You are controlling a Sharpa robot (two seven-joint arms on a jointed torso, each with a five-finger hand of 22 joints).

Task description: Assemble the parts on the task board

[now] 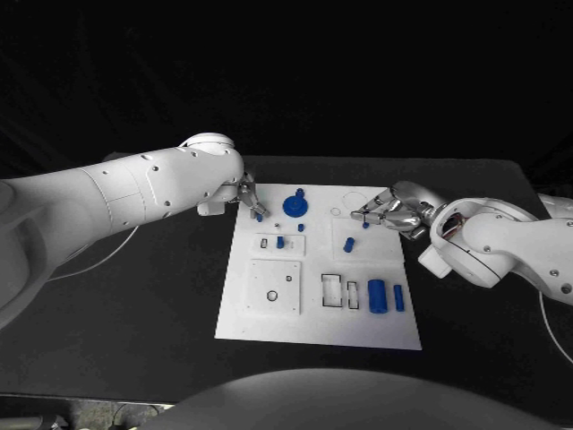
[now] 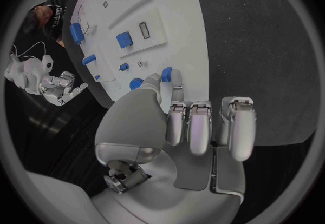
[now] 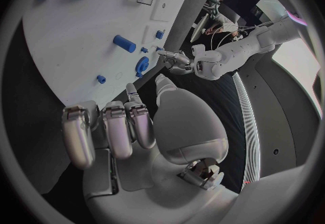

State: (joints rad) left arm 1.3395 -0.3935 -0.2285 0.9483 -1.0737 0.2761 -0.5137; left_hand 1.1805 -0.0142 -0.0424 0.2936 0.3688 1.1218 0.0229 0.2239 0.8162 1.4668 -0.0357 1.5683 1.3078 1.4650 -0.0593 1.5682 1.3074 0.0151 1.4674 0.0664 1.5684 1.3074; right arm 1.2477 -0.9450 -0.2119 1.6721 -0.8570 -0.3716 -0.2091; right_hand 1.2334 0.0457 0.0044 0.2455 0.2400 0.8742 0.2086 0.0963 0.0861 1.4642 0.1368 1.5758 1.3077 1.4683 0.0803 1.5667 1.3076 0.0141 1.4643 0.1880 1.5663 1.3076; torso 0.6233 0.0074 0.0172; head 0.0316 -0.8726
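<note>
Head view | left robot hand (image 1: 244, 199) pinches blue part (image 2: 167, 74) at task board (image 1: 364, 331) far-left corner | right robot hand (image 1: 388, 213) curled, empty | step: grasping part | next: align over hole.

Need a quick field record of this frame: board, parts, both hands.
board: white task board lying flat on the black table
parts: round blue disc near the far edge; two blue cylinders near the right edge; small blue peg mid-board
left hand: at the board's far left corner, pinching a small blue piece
right hand: over the board's far right part, fingers curled, nothing visibly held
</note>
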